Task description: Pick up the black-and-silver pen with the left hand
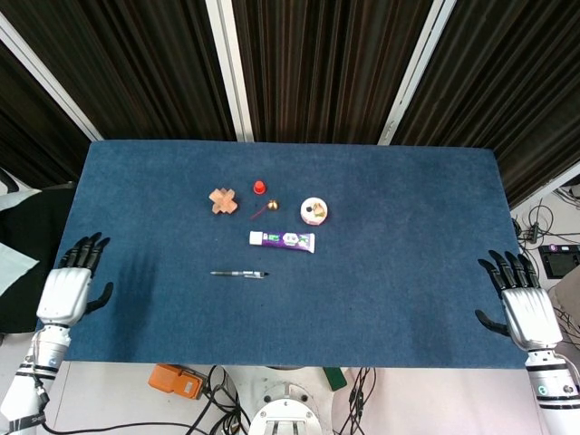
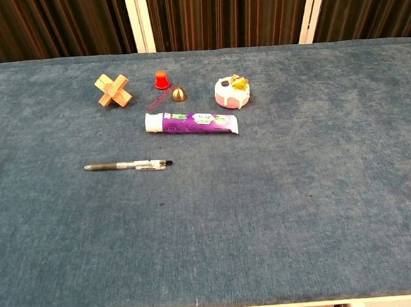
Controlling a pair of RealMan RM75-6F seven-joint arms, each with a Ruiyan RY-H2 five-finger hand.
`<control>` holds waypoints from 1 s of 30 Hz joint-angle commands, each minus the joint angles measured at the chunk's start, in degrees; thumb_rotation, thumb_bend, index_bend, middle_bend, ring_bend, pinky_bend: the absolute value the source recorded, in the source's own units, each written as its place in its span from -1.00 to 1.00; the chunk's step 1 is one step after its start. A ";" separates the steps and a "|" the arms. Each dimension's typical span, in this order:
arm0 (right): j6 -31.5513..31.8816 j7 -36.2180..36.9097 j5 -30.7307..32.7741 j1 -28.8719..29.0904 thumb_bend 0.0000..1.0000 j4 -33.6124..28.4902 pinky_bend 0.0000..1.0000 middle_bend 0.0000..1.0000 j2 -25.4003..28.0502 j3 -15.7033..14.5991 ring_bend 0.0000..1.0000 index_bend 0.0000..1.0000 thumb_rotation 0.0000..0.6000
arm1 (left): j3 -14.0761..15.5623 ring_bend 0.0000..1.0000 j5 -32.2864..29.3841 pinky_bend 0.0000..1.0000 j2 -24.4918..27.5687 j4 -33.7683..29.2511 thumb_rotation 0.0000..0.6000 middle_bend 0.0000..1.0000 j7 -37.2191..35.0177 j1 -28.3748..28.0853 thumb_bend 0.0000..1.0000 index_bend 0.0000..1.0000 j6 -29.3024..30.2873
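Observation:
The black-and-silver pen [image 1: 239, 274] lies flat on the blue table cloth, left of centre, and shows in the chest view as the pen [image 2: 128, 166] with its tip to the left. My left hand [image 1: 71, 288] hovers at the table's front left corner, open, fingers spread, well to the left of the pen. At the front right edge my right hand [image 1: 522, 306] is open too and holds nothing. Neither hand shows in the chest view.
Behind the pen lie a purple toothpaste tube [image 1: 282, 240], a wooden cross puzzle [image 1: 223, 200], a red cap [image 1: 259, 188], a small brass bell [image 1: 272, 206] and a pink-and-white toy cake [image 1: 314, 211]. An orange device [image 1: 176, 381] sits on the floor below the table's front edge.

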 commanded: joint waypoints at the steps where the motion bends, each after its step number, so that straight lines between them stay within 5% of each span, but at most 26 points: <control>1: -0.67 -0.41 0.27 0.19 -0.28 -0.36 -0.92 -0.76 0.23 -0.08 -0.93 -0.60 1.00 | 0.57 -1.00 0.94 -0.67 -0.53 -2.74 1.00 -0.96 0.85 -3.42 -0.38 -0.84 -5.20; 12: -1.48 -1.10 1.03 0.24 -0.28 -1.35 -0.92 -0.76 1.03 -0.13 -0.93 -0.59 1.00 | -2.64 -1.00 -6.92 -0.67 -5.06 -8.55 1.00 -0.96 12.38 -11.54 -0.48 -0.73 -15.89; 30: -2.23 0.13 1.34 0.47 -0.28 -1.63 -0.92 -0.76 1.53 -0.16 -0.93 -0.58 1.00 | -5.54 -1.00 -20.90 -0.67 -16.66 -2.35 1.00 -0.96 22.36 -20.53 -0.40 -0.38 -21.81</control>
